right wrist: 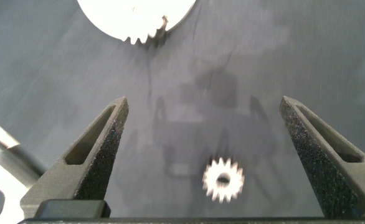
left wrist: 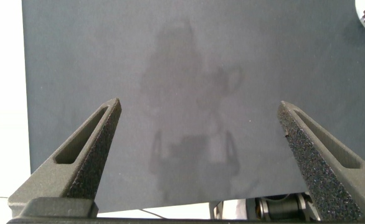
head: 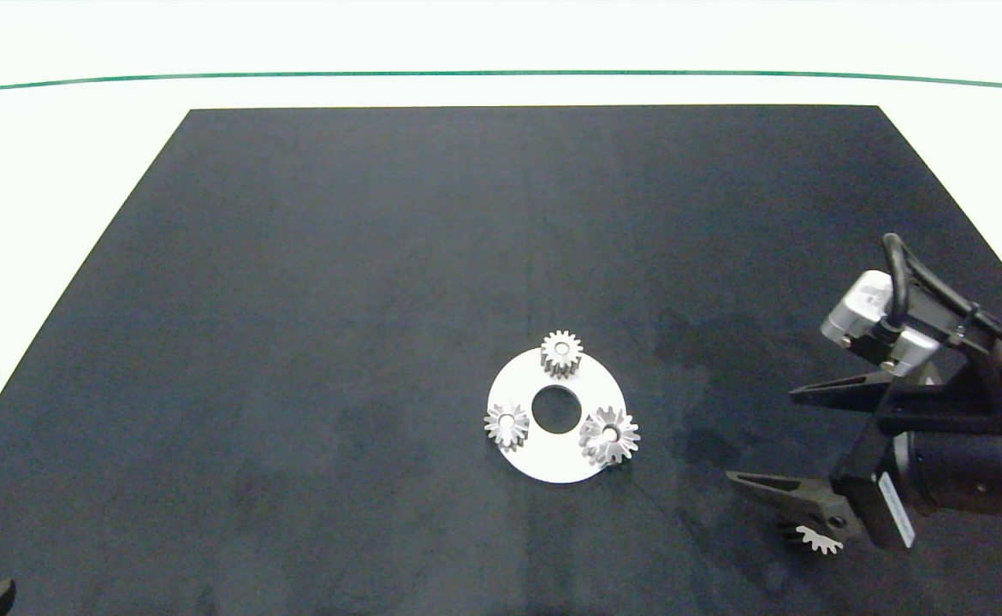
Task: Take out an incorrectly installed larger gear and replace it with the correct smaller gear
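Right gripper (head: 770,441) is hovering with its fingers spread wide and holding nothing, near the right edge of the black mat (head: 338,299). Directly under it, close to the mat's front right corner, the smaller gear (right wrist: 223,180) is lying flat between the open fingers, not touched by either.

Left gripper (left wrist: 201,155) is idling over the front left corner of the mat, fingers likewise wide and empty.

On the white disc (head: 552,458) in the front middle of the mat, the larger gear (head: 609,435) is sitting at the disc's right rim, its thin teeth overhanging the edge. Two small gears (head: 561,352) are occupying the other two stations.

Both task gears are looking like solid metal: stiff, fairly heavy for their bulk, smooth and likely slippery on the flanks. Squeezing across the toothed rim, tooth tips against the textured pads, seems the sound grip; the larger gear's pointed teeth may bite unevenly, so a centred, level pinch is advisable.

No brand, label or readable writing is showing on the gears or the disc; a pale sticker on the right arm is too small to read.
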You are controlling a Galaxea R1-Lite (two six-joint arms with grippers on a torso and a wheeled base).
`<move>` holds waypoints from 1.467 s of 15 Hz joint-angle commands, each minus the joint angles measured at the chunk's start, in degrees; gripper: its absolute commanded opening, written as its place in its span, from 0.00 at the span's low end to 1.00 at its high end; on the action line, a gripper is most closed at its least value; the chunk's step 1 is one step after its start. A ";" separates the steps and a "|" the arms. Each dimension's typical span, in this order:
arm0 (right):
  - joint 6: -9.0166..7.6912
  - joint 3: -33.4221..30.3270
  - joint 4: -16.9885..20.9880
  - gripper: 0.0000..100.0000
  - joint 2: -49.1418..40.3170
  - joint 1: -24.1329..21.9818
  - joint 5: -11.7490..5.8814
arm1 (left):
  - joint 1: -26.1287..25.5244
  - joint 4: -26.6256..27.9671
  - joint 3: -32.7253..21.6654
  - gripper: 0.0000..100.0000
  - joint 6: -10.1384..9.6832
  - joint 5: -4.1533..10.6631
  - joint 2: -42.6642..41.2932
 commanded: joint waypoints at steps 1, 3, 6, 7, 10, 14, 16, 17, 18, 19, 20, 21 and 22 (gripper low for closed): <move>-0.94 -0.78 -2.53 1.00 5.35 0.47 -0.73 | -0.02 0.08 -0.03 1.00 0.02 -0.03 0.50; -1.38 -1.48 -2.71 1.00 7.19 1.09 -0.82 | -0.02 0.08 -0.03 1.00 0.02 0.06 0.50; -1.73 -3.24 -2.71 1.00 8.60 2.06 -1.08 | 0.07 0.08 -0.03 1.00 0.02 0.06 0.42; -1.64 -3.77 -2.71 1.00 9.04 2.50 -1.08 | 0.07 0.08 0.05 1.00 0.02 -0.03 0.50; -1.55 -5.52 -2.89 1.00 11.32 4.60 -0.99 | 0.07 0.17 0.14 1.00 0.02 -0.03 0.50; -1.73 -6.14 -7.10 1.00 15.98 7.42 -3.37 | -0.02 0.17 0.14 1.00 0.02 -0.03 0.50; -1.73 -6.49 -8.69 1.00 17.83 8.30 -4.24 | -0.02 0.17 0.14 1.00 0.02 -0.03 0.50; -1.73 -7.11 -8.95 1.00 18.71 8.82 -4.42 | -0.02 0.17 0.14 1.00 0.02 -0.03 0.50; -1.73 -7.55 -8.86 1.00 19.15 9.09 -4.42 | -0.02 0.17 0.14 1.00 0.02 -0.03 0.50; -1.73 -8.42 -8.86 1.00 20.11 9.79 -4.42 | -0.02 0.17 0.23 1.00 0.02 -0.03 0.50; -1.73 -9.04 -8.86 1.00 20.64 10.23 -5.04 | -0.02 0.17 0.14 1.00 0.02 -0.03 0.50; -1.73 -9.48 -8.86 1.00 21.17 10.41 -5.83 | -0.02 0.17 0.23 1.00 0.02 -0.03 0.50; -1.73 -9.66 -8.77 1.00 21.70 10.67 -6.27 | -0.02 0.17 0.23 1.00 0.02 -0.03 0.50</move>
